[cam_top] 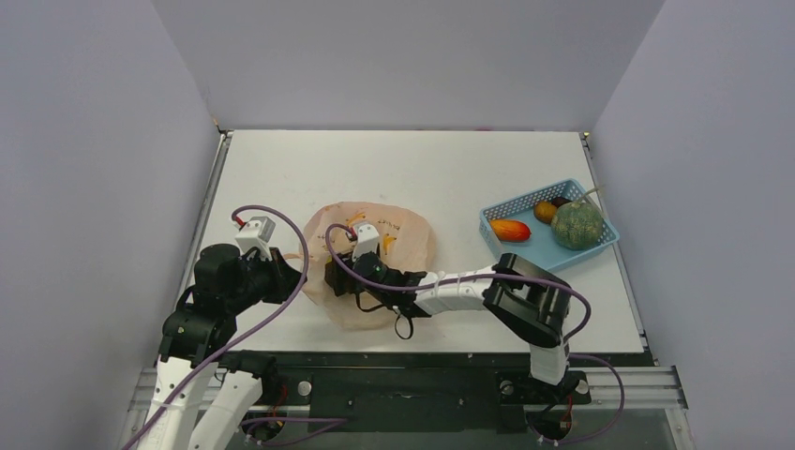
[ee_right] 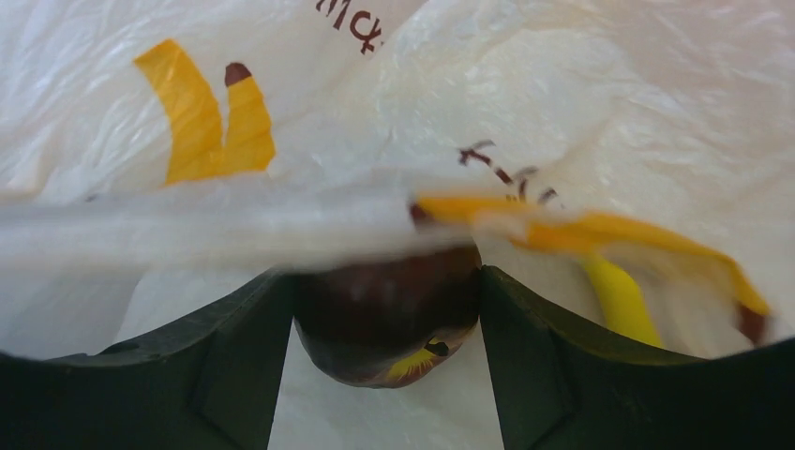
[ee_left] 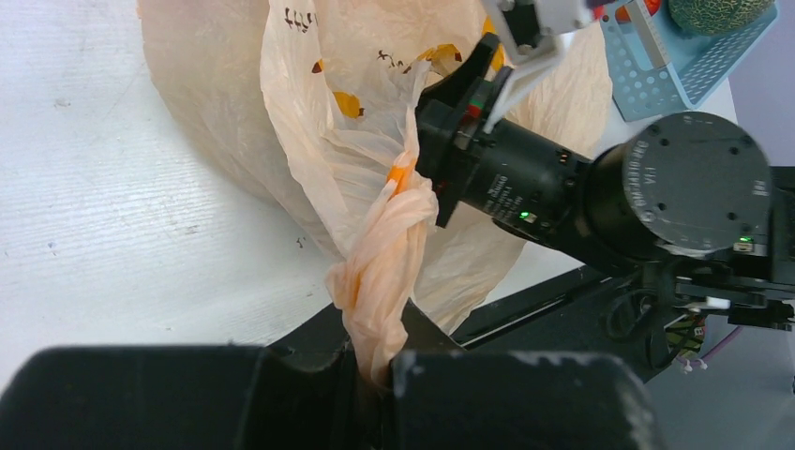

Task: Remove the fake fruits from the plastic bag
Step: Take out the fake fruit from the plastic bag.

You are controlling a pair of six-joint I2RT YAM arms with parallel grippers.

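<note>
The peach-orange plastic bag (cam_top: pixel 398 230) with banana prints lies left of the table's middle. My left gripper (cam_top: pixel 292 273) is shut on a twisted handle of the bag (ee_left: pixel 384 272) at its near left edge. My right gripper (cam_top: pixel 339 278) reaches inside the bag mouth. In the right wrist view it (ee_right: pixel 387 323) is shut on a dark maroon fruit (ee_right: pixel 384 314) with a yellow patch, both fingers touching its sides. A yellow banana (ee_right: pixel 619 300) lies just beyond it in the bag. The mango (cam_top: pixel 510 229), a dark orange fruit (cam_top: pixel 544 212) and the green melon (cam_top: pixel 576 225) lie in the blue basket.
The light blue perforated basket (cam_top: pixel 495 217) stands at the right of the table, near its right edge; it also shows in the left wrist view (ee_left: pixel 656 84). The right arm (cam_top: pixel 469 286) stretches leftwards across the near part of the table. Grey walls stand on three sides.
</note>
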